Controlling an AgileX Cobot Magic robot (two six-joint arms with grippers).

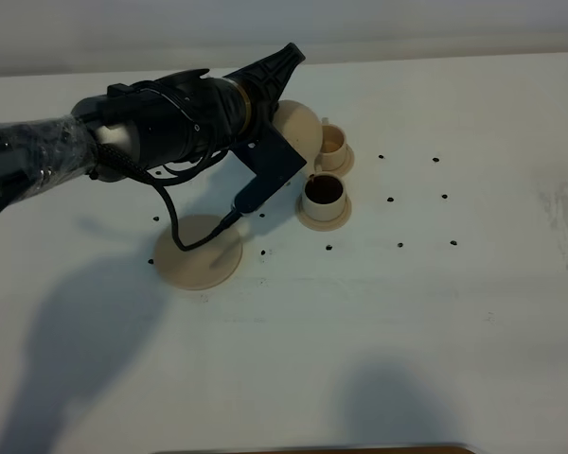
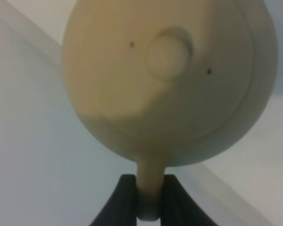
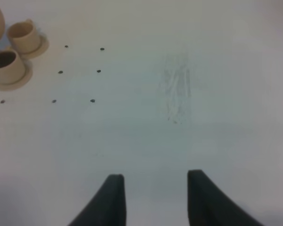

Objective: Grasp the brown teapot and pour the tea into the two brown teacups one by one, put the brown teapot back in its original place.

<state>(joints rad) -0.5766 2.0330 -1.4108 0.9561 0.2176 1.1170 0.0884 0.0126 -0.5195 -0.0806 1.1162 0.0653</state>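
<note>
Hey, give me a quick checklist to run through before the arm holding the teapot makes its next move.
1. Left gripper clamped on straight handle of the rounded beige ceramic teapot: ok.
2. Nearer small beige cylindrical cup holds dark tea: ok.
3. Farther beige cup filled: cannot tell, its inside looks pale.
4. Spout lined up over farther cup: cannot tell, left arm hides it.
5. Wide flat beige saucer bare for the return: ok.
6. Right gripper open, well away from cups: ok.
</note>
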